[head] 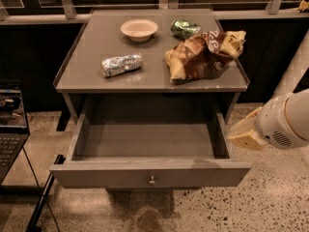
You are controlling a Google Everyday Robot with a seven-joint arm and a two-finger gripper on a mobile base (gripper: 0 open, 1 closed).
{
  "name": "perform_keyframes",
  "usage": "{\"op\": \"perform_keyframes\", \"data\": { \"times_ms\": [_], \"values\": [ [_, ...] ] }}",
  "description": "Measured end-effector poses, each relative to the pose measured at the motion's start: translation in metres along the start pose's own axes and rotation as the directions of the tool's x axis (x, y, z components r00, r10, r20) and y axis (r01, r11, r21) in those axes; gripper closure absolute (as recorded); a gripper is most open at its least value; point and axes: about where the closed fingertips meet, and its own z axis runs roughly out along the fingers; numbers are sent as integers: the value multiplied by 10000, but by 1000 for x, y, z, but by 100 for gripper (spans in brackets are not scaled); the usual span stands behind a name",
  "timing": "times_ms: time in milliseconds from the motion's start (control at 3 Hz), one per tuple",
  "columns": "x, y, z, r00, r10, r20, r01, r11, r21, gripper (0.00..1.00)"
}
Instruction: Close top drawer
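under the grey table top (82, 74) with its bowl (139, 29) and snack bags (203, 57), the top drawer (120, 174) stands pulled out to the near side, and the gripper (245, 133) hangs just right of it, likely to reach its front and push; open or closed, i cannot tell.

- My tool (243, 132), just right of the top drawer (96, 174), is tan.
- The top drawer is grey-brown, its knob (152, 180) silver.
- On the grey counter (87, 79): a beige bowl (139, 29), a green can (184, 28), a silver packet (121, 64), a brown and yellow bag (205, 56).
- The floor (270, 202) is speckled.
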Motion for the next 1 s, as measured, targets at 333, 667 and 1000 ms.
{"op": "perform_keyframes", "data": {
  "times_ms": [333, 667, 1000],
  "values": [
    [0, 0, 0, 10000, 0, 0, 0, 10000, 0, 87],
    [8, 5, 10, 9980, 467, 428, -477, 9986, 233, 100],
    [37, 37, 38, 9813, 1453, 1262, -1509, 9879, 360, 100]
  ]
}}
